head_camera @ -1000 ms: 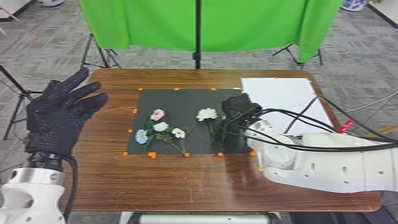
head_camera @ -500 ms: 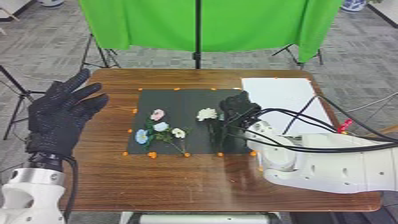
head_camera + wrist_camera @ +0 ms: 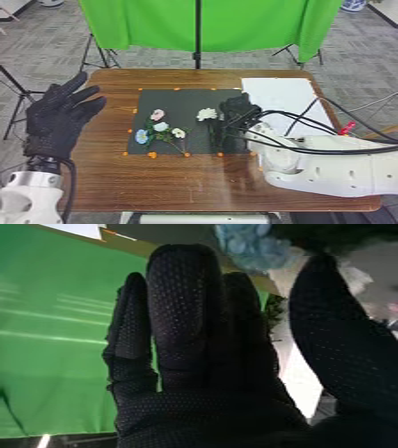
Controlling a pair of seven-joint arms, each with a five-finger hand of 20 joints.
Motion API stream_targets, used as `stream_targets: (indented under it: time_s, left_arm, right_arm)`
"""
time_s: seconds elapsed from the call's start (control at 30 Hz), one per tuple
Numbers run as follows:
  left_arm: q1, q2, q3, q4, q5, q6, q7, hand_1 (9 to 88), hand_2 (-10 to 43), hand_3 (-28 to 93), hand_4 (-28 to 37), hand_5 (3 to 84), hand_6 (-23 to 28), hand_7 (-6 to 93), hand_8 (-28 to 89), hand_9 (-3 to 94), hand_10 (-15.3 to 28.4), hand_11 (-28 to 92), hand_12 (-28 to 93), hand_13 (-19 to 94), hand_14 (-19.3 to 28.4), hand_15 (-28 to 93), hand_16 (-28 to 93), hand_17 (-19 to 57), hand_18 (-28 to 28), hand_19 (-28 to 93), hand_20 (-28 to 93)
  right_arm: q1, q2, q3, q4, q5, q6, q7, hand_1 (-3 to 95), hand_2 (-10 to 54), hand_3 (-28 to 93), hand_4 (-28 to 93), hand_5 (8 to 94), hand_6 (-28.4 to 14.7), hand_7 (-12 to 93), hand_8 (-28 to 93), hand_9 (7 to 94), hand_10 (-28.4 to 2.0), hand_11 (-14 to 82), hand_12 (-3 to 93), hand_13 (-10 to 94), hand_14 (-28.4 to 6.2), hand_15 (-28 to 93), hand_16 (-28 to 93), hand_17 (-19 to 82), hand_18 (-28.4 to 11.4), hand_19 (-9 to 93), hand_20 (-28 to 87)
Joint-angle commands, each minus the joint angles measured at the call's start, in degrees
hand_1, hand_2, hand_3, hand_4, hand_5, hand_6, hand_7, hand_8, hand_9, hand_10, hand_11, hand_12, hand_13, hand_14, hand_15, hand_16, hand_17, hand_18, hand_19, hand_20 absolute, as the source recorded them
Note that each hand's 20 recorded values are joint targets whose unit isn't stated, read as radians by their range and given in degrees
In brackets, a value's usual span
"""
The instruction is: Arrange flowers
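In the head view my right hand point(image 3: 236, 111) is over the right part of the dark mat point(image 3: 182, 99), just right of a big white flower point(image 3: 206, 114). Farther left on the mat lie a pink flower point(image 3: 157, 114), a white one point(image 3: 161, 126), a blue one point(image 3: 141, 136) and a cream one point(image 3: 179, 133). My left hand point(image 3: 55, 120) is open by the table's left edge. In the right wrist view my right hand point(image 3: 191, 344) has straight fingers and the thumb apart, with a pale blue flower point(image 3: 251, 246) beyond the fingertips.
A white sheet point(image 3: 280, 95) lies on the table to the right of the mat. Black cables point(image 3: 306, 148) run over the right arm. Orange markers point(image 3: 153, 155) line the mat's edges. A green cloth point(image 3: 142, 25) hangs behind the table point(image 3: 178, 185).
My left hand has moved down very slightly. My right hand stays almost where it was, and the flowers on the mat keep their places.
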Motion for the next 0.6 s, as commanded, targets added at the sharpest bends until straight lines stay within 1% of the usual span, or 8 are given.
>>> stream_targets:
  time_s: [0.03, 0.2, 0.3, 0.37, 0.43, 0.5, 0.53, 0.6]
  left_arm:
    - [3.10, -1.09, -0.95, 0.89, -0.63, 1.33, 1.17, 19.5, 9.9, 75, -28.3, 36.0, 10.0, 12.6, -8, 30.1, 20.2, 28, 11, 25, 28.4, 62, -13, -6.5, 27.0, 65, 16]
    - [4.06, -1.79, -1.46, 1.49, -0.61, 1.21, 1.04, 18.9, 9.7, 74, -28.3, 36.0, 9.9, 12.5, -8, 30.1, 20.1, 28, 11, 25, 28.4, 62, -13, -7.7, 26.6, 62, 15]
    - [4.40, -2.07, -1.47, 1.51, -0.08, 2.19, 0.66, 18.4, 9.6, 74, -28.3, 36.0, 9.8, 12.1, -8, 29.9, 19.8, 27, 11, 24, 28.4, 61, -13, -8.3, 26.2, 60, 14]
    - [4.76, -2.19, -1.40, 1.51, 0.23, 1.78, 0.74, 18.4, 9.5, 74, -28.3, 36.3, 9.6, 11.9, -8, 29.9, 19.8, 27, 11, 24, 28.4, 61, -13, -8.5, 26.1, 60, 14]
    - [4.56, -2.53, -1.26, 1.52, 0.56, 2.38, 0.31, 18.3, 9.5, 74, -28.3, 36.3, 9.6, 11.9, -8, 30.0, 19.8, 27, 11, 24, 28.4, 61, -13, -8.5, 26.0, 60, 14]
    - [5.07, -2.45, -1.28, 1.41, 0.15, 2.69, 0.94, 18.3, 9.5, 74, -28.3, 36.3, 9.4, 11.8, -8, 30.0, 19.6, 27, 11, 24, 28.4, 61, -13, -8.5, 26.0, 59, 14]
    - [4.96, -2.66, -1.35, 1.49, 0.60, 2.35, 0.46, 18.3, 9.4, 74, -28.3, 36.1, 9.3, 11.7, -8, 30.1, 19.6, 27, 11, 24, 28.4, 61, -13, -8.6, 25.9, 59, 14]
    - [4.88, -2.66, -1.28, 1.67, 1.03, 2.04, 0.36, 18.2, 9.3, 75, -28.3, 35.9, 8.9, 11.4, -8, 30.2, 19.6, 27, 11, 24, 28.3, 60, -13, -8.6, 25.9, 59, 14]
  right_arm:
    - [-9.55, 6.84, 15.67, -4.63, 0.91, 2.70, -1.28, 30.1, -5.0, 86, -25, 53.1, -2.5, 18, -14, 62.8, -14.9, 25.3, 15.0, 64, -10.3, 64, 13, 25, -20.4, 80, 17]
    - [-20.27, 11.29, 29.88, -8.66, 3.95, 3.18, -3.08, 27.8, -3.2, 86, -25, 52.7, -3.0, 18, -14, 61.2, -15.6, 23.5, 14.7, 62, -11.5, 63, 12, 23, -20.9, 78, 16]
    - [-32.20, 14.21, 45.60, -12.36, 15.35, 3.61, -7.82, 24.6, 0.5, 86, -24, 51.2, -3.7, 17, -13, 59.3, -16.5, 22.1, 14.6, 59, -12.8, 61, 12, 21, -20.6, 75, 15]
    - [-38.11, 16.40, 51.42, -14.45, 15.95, 6.56, -7.53, 23.7, 2.3, 85, -24, 50.5, -4.0, 17, -13, 57.9, -17.7, 21.9, 14.8, 58, -13.4, 62, 12, 19, -20.8, 73, 16]
    - [-46.13, 17.61, 59.68, -16.32, 18.28, 9.13, -9.00, 22.8, 3.3, 84, -24, 50.8, -4.3, 17, -13, 58.0, -18.2, 22.2, 14.9, 57, -13.9, 64, 12, 19, -21.4, 72, 16]
    - [-53.95, 18.03, 68.30, -17.62, 23.20, 10.35, -12.46, 22.2, 3.7, 84, -24, 51.1, -4.3, 17, -13, 58.0, -18.2, 22.3, 14.9, 56, -14.4, 63, 11, 18, -22.4, 70, 16]
    - [-57.34, 18.11, 72.10, -17.97, 26.96, 11.53, -14.76, 22.1, 3.9, 83, -24, 51.1, -4.3, 18, -13, 58.0, -18.2, 22.4, 14.9, 55, -14.6, 62, 11, 17, -22.9, 69, 16]
    - [-61.74, 18.23, 76.25, -17.85, 31.26, 15.58, -18.72, 21.7, 4.2, 83, -24, 51.2, -4.2, 18, -13, 57.4, -18.0, 22.0, 14.8, 54, -15.0, 59, 10, 16, -23.8, 65, 15]
